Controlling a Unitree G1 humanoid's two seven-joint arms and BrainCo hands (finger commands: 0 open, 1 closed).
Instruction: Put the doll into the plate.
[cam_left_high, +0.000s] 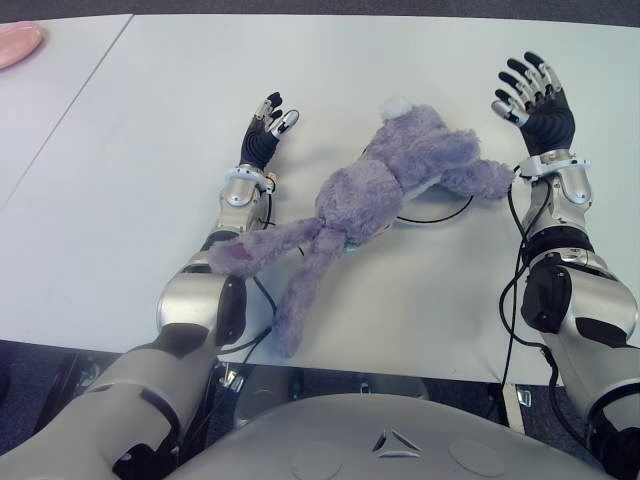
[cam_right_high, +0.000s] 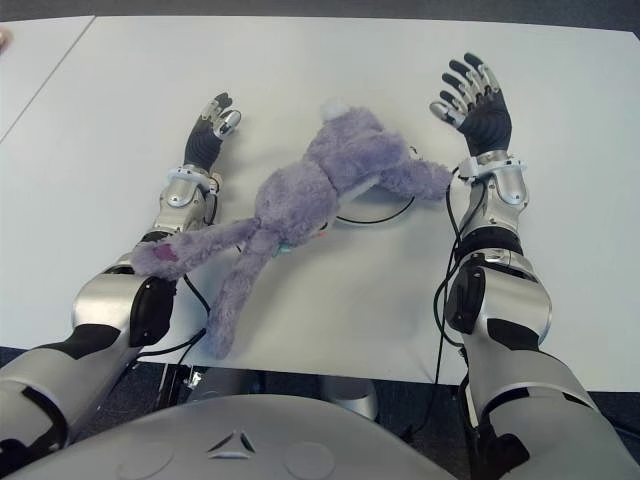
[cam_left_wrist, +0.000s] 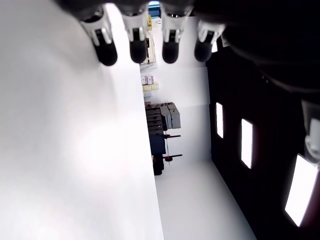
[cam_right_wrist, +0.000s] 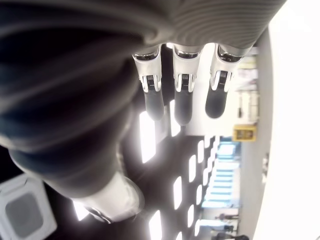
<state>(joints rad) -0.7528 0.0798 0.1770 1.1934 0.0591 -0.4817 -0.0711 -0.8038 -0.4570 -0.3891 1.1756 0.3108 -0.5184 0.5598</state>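
A purple plush doll (cam_left_high: 385, 175) with a white tail lies on the white table (cam_left_high: 140, 150) between my two arms. One of its long limbs drapes over my left forearm, and another reaches toward the table's front edge. A thin round rim, seemingly a white plate, shows under the doll's right side. My left hand (cam_left_high: 268, 122) lies left of the doll with straight fingers (cam_left_wrist: 137, 47) and holds nothing. To the right of the doll my right hand (cam_left_high: 530, 92) is raised, palm inward and fingers (cam_right_wrist: 182, 102) spread, also holding nothing.
A pink plate (cam_left_high: 18, 42) sits at the far left corner on a neighbouring table, past a seam (cam_left_high: 70, 110). Black cables run along both forearms near the front edge (cam_left_high: 430, 375).
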